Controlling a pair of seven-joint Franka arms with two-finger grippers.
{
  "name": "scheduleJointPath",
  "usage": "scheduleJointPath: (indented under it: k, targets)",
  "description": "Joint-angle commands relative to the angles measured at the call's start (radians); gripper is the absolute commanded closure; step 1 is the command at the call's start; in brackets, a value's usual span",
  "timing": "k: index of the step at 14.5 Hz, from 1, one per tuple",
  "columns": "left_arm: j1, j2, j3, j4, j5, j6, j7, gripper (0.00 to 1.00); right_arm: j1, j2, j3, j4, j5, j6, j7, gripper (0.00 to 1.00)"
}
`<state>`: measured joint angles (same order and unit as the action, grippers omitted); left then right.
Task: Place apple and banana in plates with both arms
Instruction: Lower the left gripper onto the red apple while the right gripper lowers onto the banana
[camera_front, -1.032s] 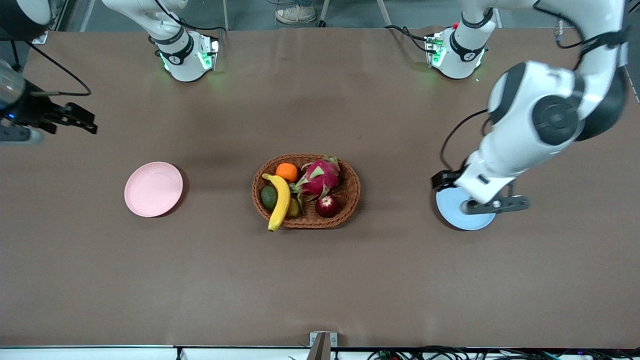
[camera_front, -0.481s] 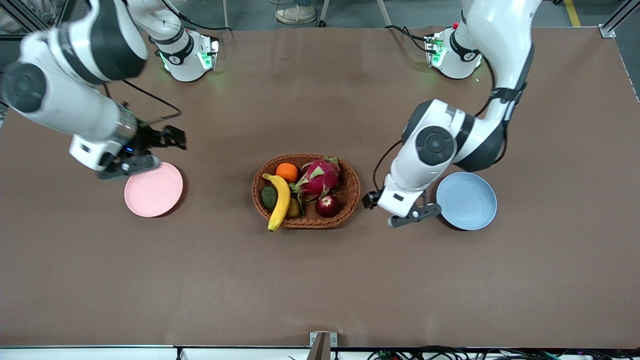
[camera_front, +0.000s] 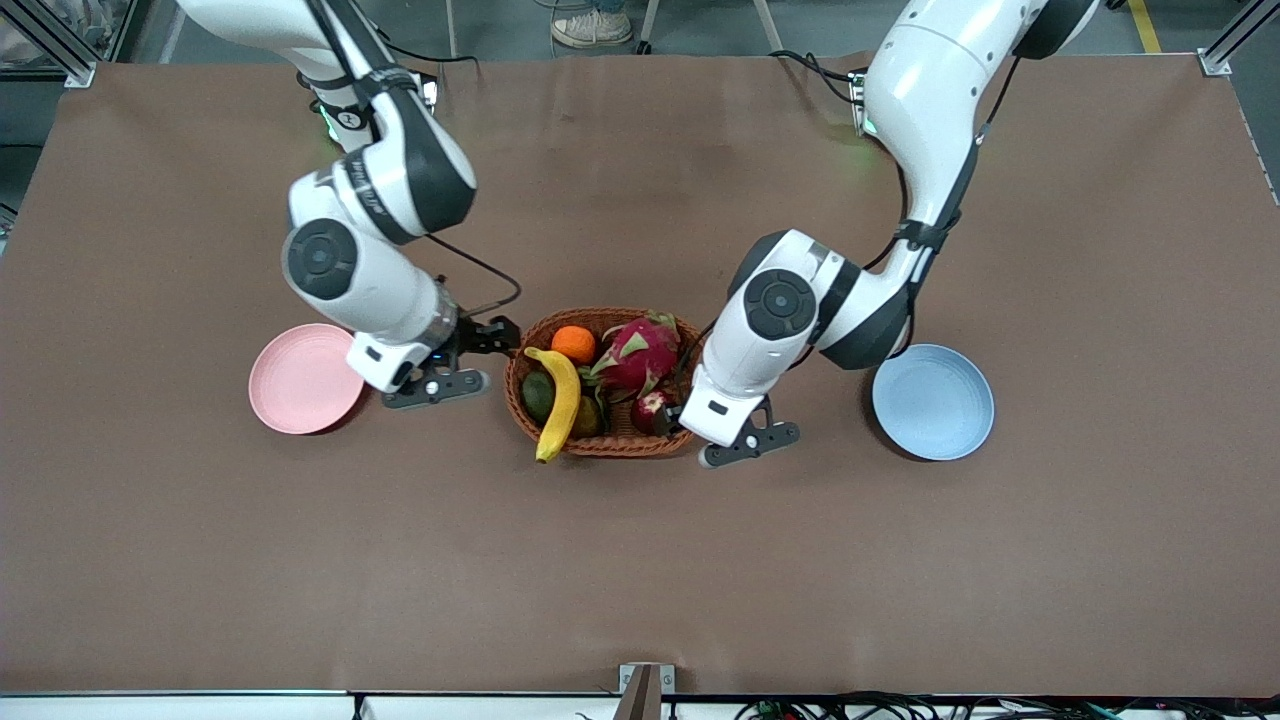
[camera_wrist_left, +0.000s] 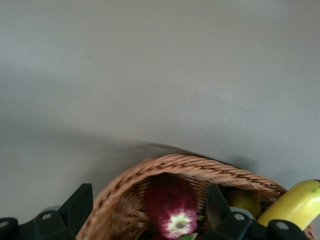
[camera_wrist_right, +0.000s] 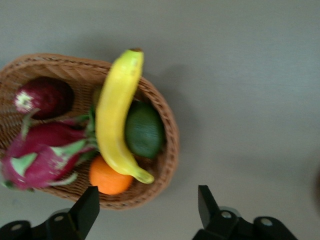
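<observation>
From the front, both arms are reaching in on the wicker basket (camera_front: 612, 382) between the pink plate (camera_front: 305, 378) and the blue plate (camera_front: 933, 401); the left gripper (camera_front: 668, 418) hangs at the apple (camera_front: 650, 410), the right gripper (camera_front: 497, 338) by the basket rim nearest the banana (camera_front: 558, 400). This looks like the approach step; next, each must descend and close on its fruit. Half a second earlier both grippers were beside their plates. The left wrist view shows its fingers (camera_wrist_left: 80, 204) spread wide astride the apple (camera_wrist_left: 171, 206). The right wrist view shows fingers (camera_wrist_right: 88, 210) apart, over bare worktop (camera_wrist_right: 240, 90) beside the banana (camera_wrist_right: 116, 116).
</observation>
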<state>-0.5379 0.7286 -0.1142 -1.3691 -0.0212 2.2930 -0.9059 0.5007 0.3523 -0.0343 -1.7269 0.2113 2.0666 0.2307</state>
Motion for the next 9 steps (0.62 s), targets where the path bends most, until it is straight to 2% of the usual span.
scheduleJointPath:
  k: [1, 7, 9]
  targets:
    - [-0.027, 0.049, 0.008, 0.035, -0.016, 0.071, -0.024, 0.00, 0.025, 0.097, -0.012, 0.113, 0.014, -0.007, 0.039, 0.19]
    - [-0.065, 0.095, 0.008, 0.033, -0.014, 0.103, -0.117, 0.06, 0.035, 0.188, -0.012, 0.125, 0.017, 0.099, 0.064, 0.21]
    - [-0.070, 0.104, 0.008, 0.031, -0.014, 0.103, -0.129, 0.13, 0.048, 0.207, -0.012, 0.125, 0.017, 0.147, 0.084, 0.21]
